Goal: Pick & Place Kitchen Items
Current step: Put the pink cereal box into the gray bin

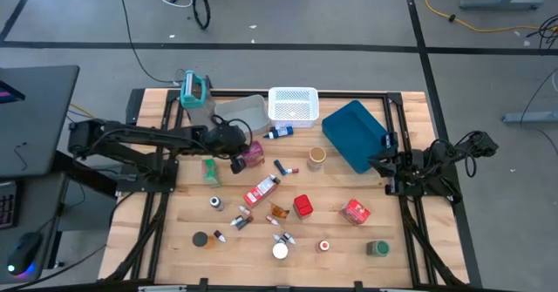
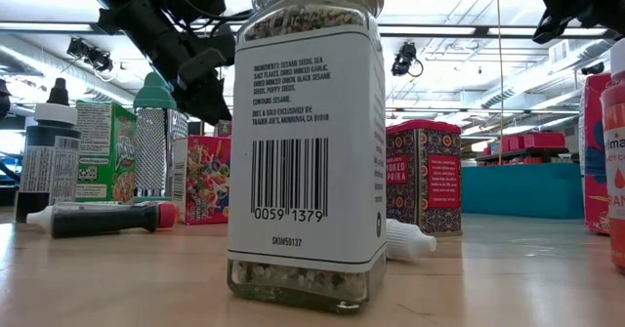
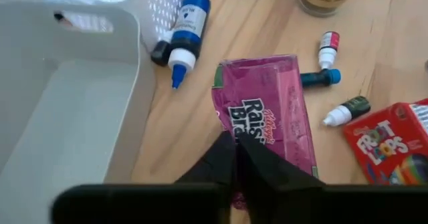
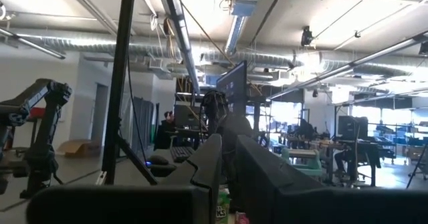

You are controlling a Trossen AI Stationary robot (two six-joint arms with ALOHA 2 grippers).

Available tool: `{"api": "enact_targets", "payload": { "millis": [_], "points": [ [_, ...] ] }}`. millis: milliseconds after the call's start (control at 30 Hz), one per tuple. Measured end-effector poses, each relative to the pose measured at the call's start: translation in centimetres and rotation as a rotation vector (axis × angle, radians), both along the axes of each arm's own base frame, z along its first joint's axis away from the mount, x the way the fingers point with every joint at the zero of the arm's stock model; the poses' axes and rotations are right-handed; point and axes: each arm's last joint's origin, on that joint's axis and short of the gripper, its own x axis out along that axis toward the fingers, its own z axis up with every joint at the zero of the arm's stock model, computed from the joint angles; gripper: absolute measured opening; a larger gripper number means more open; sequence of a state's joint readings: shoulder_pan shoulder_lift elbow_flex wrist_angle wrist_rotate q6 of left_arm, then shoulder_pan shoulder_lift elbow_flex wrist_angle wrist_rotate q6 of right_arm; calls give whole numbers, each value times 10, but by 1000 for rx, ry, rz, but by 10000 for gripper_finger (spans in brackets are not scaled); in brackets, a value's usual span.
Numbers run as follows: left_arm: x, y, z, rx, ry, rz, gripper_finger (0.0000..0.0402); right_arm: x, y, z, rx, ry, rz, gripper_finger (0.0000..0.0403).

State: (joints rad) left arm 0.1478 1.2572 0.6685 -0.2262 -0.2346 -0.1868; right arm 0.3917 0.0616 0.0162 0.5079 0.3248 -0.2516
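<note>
1. High view: the left gripper (image 1: 237, 159) hangs at centre-left over the pink cardboard raisin-bran carton (image 1: 251, 152), holding it up beside the clear plastic bin (image 1: 242, 112); the right gripper (image 1: 384, 163) waits at the right edge.
2. Low view: a glass seasoning jar (image 2: 305, 142) fills the middle.
3. Left wrist view: the fingers (image 3: 221, 160) are closed on the carton's near end, holding it up off the table.
4. Right wrist view: the right gripper's fingers (image 4: 207, 158) are nearly together, empty, aimed at the room.

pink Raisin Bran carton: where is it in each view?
High view: pink carton is held up centre-left, in the left gripper, beside the clear bin.
Low view: cannot tell it apart.
Left wrist view: centre, the shut fingers holding its near end.
Right wrist view: not in it.
Shared landmark: blue-capped bottle by the white basket.
</note>
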Motion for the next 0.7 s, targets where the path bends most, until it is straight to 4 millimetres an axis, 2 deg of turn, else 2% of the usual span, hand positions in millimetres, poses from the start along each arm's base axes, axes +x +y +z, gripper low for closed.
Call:
{"api": "enact_targets", "payload": {
  "millis": [200,533,700],
  "points": [
    [-1,0,10,33,-30,-5,6,0,0,0,0,-1,0,59],
    [-21,3,71,204,-196,160,3,0,0,0,5,-3,2,59],
    [-30,11,78,244,-186,162,3,0,0,1,9,-7,3,59]
  ]
}}
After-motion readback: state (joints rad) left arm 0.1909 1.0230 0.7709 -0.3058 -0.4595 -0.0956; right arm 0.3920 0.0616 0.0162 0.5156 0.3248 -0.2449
